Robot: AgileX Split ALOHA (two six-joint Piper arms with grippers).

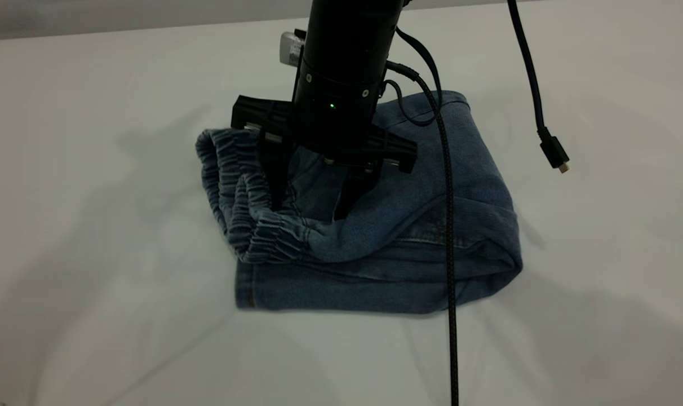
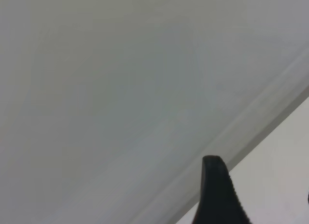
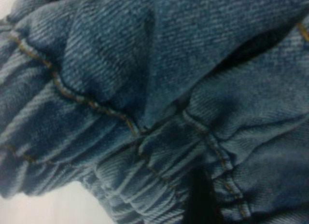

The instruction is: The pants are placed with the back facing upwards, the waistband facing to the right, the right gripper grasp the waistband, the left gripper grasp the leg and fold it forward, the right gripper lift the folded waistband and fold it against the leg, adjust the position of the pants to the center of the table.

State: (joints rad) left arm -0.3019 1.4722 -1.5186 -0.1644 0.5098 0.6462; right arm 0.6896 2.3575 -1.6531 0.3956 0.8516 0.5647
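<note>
The pants [image 1: 409, 248] lie folded into a compact blue denim bundle near the middle of the table [image 1: 93, 282]. The ruched waistband [image 1: 234, 186] is at the bundle's left end, on top of the lower denim layers. My right gripper [image 1: 312, 194] points straight down over it, clamped on the denim just right of the waistband. The right wrist view is filled with denim folds [image 3: 145, 89], and one dark finger [image 3: 200, 197] is sunk among them. The printed leg is hidden in the fold. My left gripper [image 2: 263, 200] is open above bare table, away from the pants.
A black braided cable [image 1: 448, 254] hangs from the right arm and crosses the pants down to the front edge. A second cable ends in a loose plug [image 1: 555, 155] dangling right of the pants. White tabletop surrounds the bundle on every side.
</note>
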